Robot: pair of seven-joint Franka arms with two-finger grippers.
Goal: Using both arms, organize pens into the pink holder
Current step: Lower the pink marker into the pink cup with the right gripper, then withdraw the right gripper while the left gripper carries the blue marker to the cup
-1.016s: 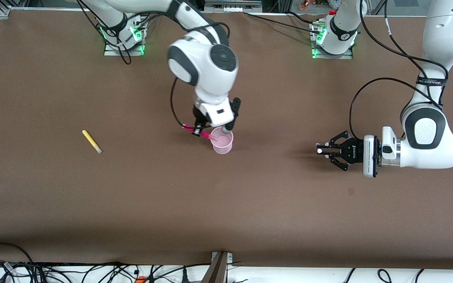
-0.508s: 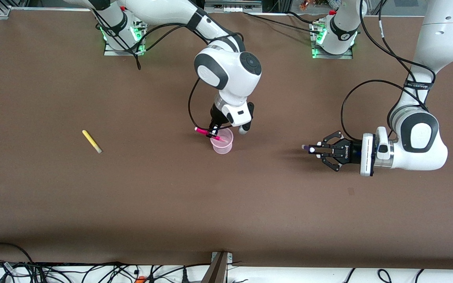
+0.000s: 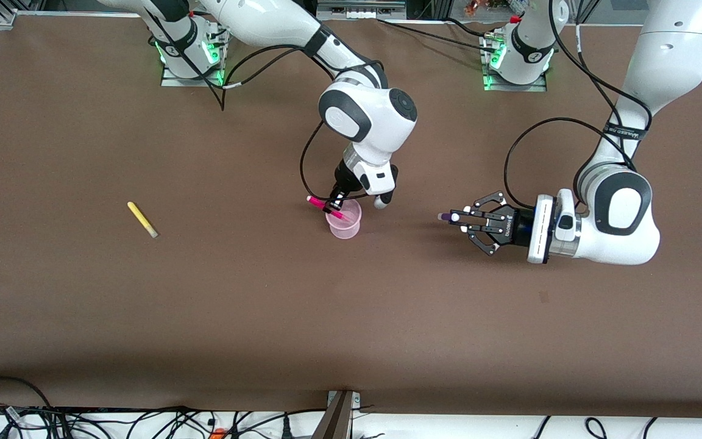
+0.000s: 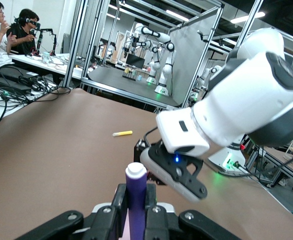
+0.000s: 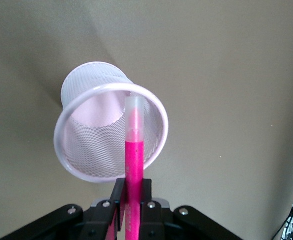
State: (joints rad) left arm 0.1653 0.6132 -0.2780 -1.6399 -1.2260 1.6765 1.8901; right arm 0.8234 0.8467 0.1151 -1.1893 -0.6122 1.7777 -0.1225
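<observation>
The pale pink mesh-walled round holder (image 3: 345, 224) stands mid-counter (image 3: 205, 305). My right gripper (image 3: 334, 203) is clamped on the slim magenta marker pen (image 3: 325, 208), its pale tip over the holder's rim. My left gripper (image 3: 456, 217), clamped on the dark purple marker pen (image 3: 446, 216), hovers over the counter toward my left arm's end. The yellow marker pen (image 3: 141, 219) lies toward the right arm's end.
</observation>
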